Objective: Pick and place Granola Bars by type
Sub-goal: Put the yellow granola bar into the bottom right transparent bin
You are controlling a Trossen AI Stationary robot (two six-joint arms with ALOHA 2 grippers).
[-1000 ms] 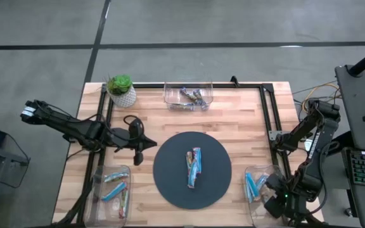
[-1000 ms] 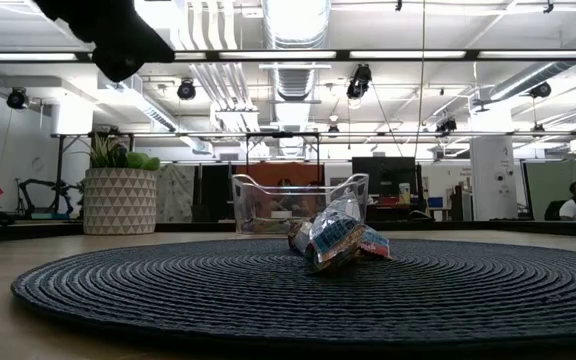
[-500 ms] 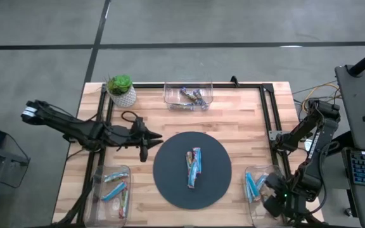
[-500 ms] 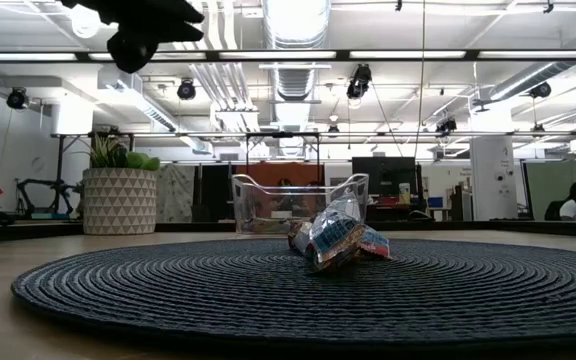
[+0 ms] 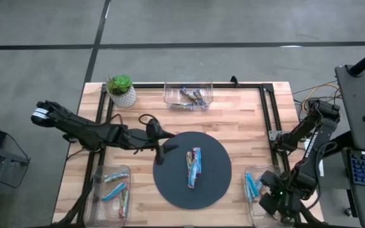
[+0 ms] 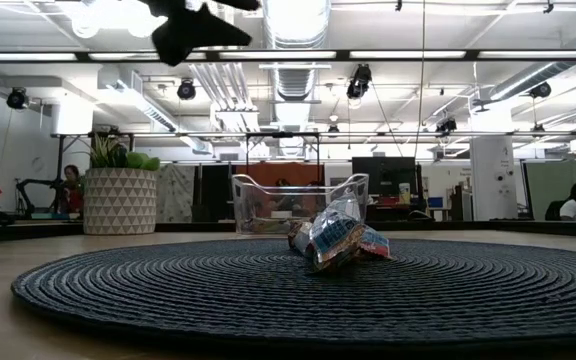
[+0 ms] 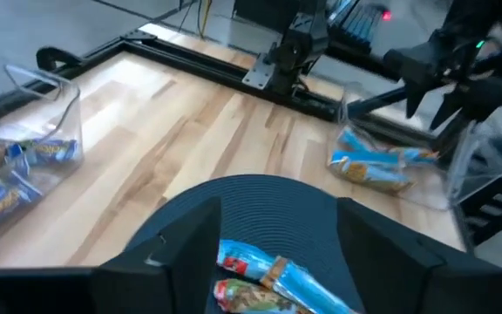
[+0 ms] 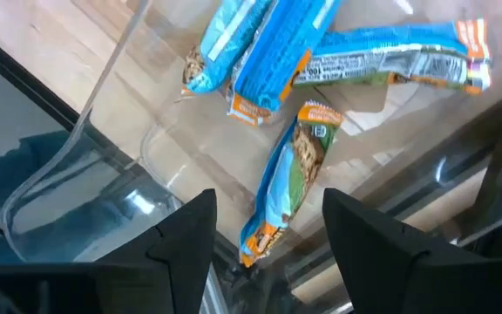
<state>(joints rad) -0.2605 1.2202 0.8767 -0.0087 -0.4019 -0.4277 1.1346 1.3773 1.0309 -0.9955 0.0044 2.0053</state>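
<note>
Overhead, table-level and wrist cameras share mat (image 5: 189, 170).

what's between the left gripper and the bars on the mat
Nothing visible. The left gripper, open, hangs over the mat's edge, and the granola bars lie just ahead in its wrist view with only bare mat between.

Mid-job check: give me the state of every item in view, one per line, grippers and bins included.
left gripper: open, empty, above the mat's edge
right gripper: open, empty, over the right bin
granola bars on mat: three, lying in an overlapping cluster
round mat: flat on table
left bin: holds bars
right bin: holds blue bars
far bin: holds bars
potted plant: upright
</note>
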